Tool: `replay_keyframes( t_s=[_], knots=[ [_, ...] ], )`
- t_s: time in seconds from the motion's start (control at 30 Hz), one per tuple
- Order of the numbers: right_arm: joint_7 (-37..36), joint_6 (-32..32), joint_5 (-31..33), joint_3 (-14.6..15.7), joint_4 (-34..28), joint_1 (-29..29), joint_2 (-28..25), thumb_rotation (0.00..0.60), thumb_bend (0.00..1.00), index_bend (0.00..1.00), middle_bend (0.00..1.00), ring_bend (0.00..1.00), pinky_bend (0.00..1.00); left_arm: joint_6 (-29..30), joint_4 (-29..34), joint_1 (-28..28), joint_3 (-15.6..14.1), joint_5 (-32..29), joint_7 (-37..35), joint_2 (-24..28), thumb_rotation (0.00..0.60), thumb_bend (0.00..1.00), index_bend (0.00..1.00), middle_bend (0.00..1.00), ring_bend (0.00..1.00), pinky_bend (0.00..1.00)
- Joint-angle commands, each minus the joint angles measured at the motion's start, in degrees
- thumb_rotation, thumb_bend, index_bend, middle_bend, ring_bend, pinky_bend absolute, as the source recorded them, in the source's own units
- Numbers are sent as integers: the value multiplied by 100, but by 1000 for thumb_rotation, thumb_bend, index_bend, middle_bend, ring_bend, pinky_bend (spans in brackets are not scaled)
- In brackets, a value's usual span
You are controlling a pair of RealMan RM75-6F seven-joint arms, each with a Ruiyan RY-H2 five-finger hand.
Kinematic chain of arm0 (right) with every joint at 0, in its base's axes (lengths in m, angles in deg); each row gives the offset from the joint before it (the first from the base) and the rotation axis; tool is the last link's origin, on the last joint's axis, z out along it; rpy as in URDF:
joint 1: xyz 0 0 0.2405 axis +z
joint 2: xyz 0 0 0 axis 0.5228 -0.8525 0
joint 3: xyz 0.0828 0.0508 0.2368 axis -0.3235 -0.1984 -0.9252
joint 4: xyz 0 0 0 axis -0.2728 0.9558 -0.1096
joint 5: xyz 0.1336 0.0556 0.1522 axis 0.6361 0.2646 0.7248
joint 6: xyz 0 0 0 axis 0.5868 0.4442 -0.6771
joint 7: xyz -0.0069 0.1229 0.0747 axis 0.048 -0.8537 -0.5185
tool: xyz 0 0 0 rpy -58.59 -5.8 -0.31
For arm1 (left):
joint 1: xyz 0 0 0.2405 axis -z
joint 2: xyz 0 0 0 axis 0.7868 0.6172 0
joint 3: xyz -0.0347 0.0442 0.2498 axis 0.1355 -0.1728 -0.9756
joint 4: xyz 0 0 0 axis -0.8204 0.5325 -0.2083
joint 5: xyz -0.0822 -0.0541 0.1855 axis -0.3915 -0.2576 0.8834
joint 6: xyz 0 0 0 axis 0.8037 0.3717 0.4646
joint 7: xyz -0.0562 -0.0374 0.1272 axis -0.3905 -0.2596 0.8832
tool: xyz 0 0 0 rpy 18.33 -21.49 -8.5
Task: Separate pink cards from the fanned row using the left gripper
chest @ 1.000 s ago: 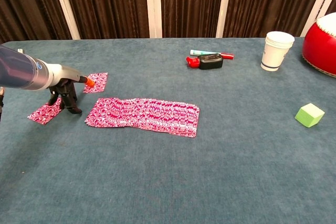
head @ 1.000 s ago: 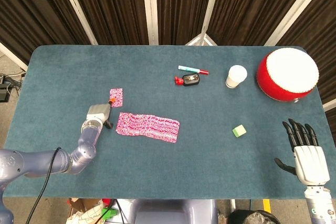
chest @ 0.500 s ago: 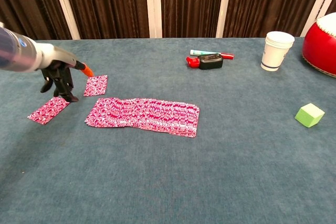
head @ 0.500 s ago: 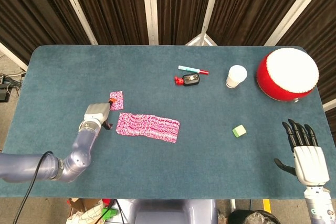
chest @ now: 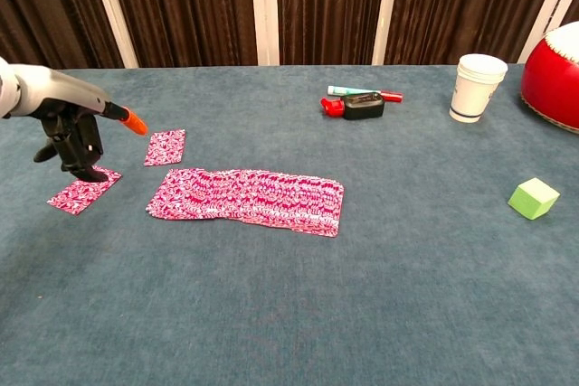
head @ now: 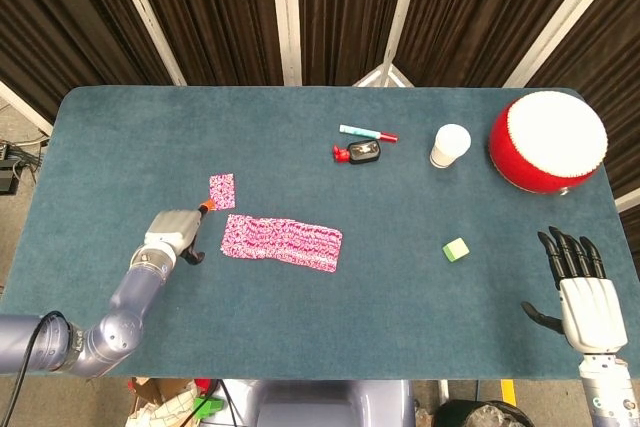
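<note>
Two cards already lie apart from the fanned row: one card just behind the row's left end, the other card well left of it, a good way in from the desk's left side. Left robot hand hovers over that left card, dark fingers curled downward, orange tip sticking out toward the row. Nothing visibly held, reads as about half open. Contact with the card below: cannot tell. Right robot hand is far right of the row, near the desk's front edge, fingers spread, released, holding nothing

Risks, my read:
- next reach into the row could drag several overlapped cards at once and collapse the fan
- fingers sweeping low could shove the left card toward the desk edge
- felt-like cloth may grip cards, so a slide could buckle them

Room: plenty of bare desk in front of the row and between row and green cube. Cup, marker and black bottle sit well behind the row, out of the way
</note>
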State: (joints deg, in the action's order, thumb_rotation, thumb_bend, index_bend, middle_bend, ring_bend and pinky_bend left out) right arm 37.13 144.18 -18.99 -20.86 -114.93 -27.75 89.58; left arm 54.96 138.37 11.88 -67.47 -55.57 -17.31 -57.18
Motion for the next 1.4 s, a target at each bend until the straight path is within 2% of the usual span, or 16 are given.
replay_keyframes(
  t_s=[0.03,0.47,0.73,0.9,1.4],
  knots=[
    [6,7,-7,2,-2,-3,1,600,128,68,71,96,71,-260,39,-74,-54,150,-117,29,600,480,40,743,600,684],
    [-74,22,17,-19,19,-12,0,600,129,68,71,95,71,-599,-322,84,-354,33,-141,-296,600,480,40,743,600,684],
    [-91,37,6,-21,23,-17,8,600,129,68,71,96,71,-785,-516,152,-416,-4,-269,-427,600,481,45,744,605,684],
    [-124,43,16,-29,39,-20,6,600,129,69,71,95,72,-1136,-783,56,-535,195,-452,-470,600,481,51,745,605,684],
    [-138,44,-8,-25,45,-17,10,600,128,71,71,96,72,-1477,-932,163,-719,497,-875,-505,600,481,51,745,605,685]
  ],
)
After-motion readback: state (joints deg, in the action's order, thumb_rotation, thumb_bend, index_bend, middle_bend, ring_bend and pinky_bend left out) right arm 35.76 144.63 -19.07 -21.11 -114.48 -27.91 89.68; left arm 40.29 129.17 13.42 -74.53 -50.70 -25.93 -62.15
